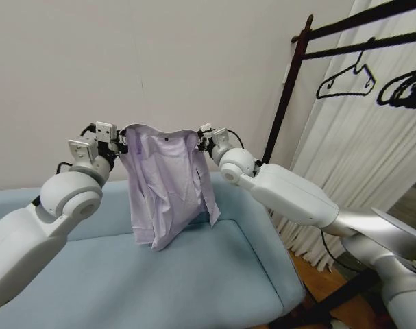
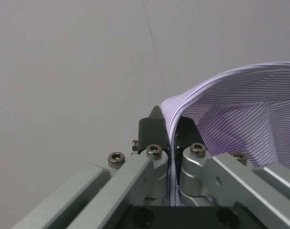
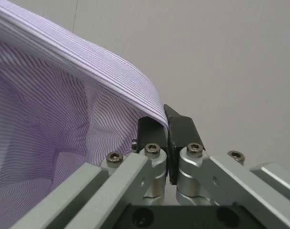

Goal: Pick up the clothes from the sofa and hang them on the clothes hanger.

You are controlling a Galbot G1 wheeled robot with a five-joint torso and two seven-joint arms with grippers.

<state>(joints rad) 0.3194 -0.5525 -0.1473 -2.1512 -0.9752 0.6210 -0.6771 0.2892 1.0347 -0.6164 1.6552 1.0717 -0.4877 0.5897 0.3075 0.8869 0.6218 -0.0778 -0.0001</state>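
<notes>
Head view, left to right: left arm [image 1: 29,233] comes up from the lower left corner, across the sofa [image 1: 194,281]. Sofa is light blue and runs along a plain wall [image 1: 194,55]. Left gripper [image 1: 118,142] is raised in front of the wall, jaws clamped on one top corner of the shirt [image 1: 165,185]. Shirt is pale lilac with fine stripes. Its top edge spans the gap between both grippers and dips slightly in the middle. The rest hangs free in loose folds above the seat; whether the lowest hem touches the cushion, cannot tell. Right gripper [image 1: 203,140] is at the shirt's other top corner, about level with the left one, jaws closed on the cloth. Right arm [image 1: 297,195] reaches in from the lower right, past the sofa's end. Further right, a dark rack [image 1: 295,75] stands beside the sofa end with bars across the top. A black hanger [image 1: 345,79] hangs under the bars, well apart from the shirt. White curtain [image 1: 372,157] sits behind the rack. Left wrist view: jaws shut, striped edge pinched between the black tips, cloth billowing out to one side. Right wrist view: jaws shut on a folded hem, fabric spreading away from the tips.
</notes>
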